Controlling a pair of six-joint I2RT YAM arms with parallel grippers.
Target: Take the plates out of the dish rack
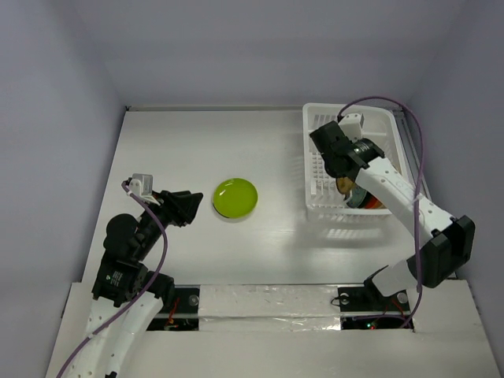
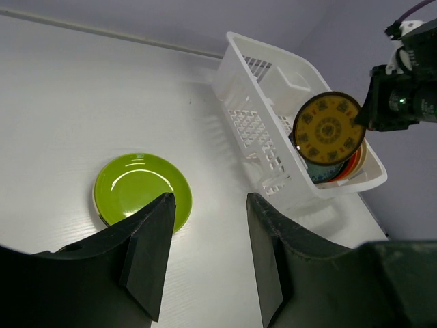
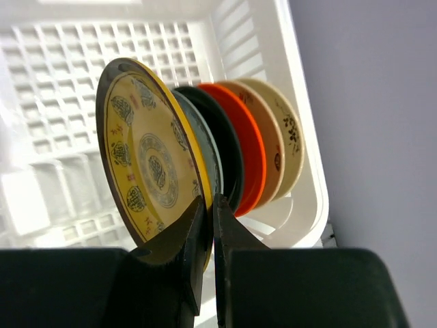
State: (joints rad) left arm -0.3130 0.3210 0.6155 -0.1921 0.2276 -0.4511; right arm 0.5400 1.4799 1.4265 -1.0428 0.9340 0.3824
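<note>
The white dish rack stands at the back right of the table. My right gripper is shut on the lower rim of the patterned yellow plate and holds it on edge above the rack's near end. The left wrist view shows that plate raised over the other plates. Behind it, a black plate, an orange-red plate and a cream plate stand on edge in the rack. A green plate lies flat on the table. My left gripper is open and empty just left of it.
Pale walls close in the table on the left, back and right. The right arm's purple cable loops over the rack's right side. A taped strip runs along the table's near edge between the arm bases.
</note>
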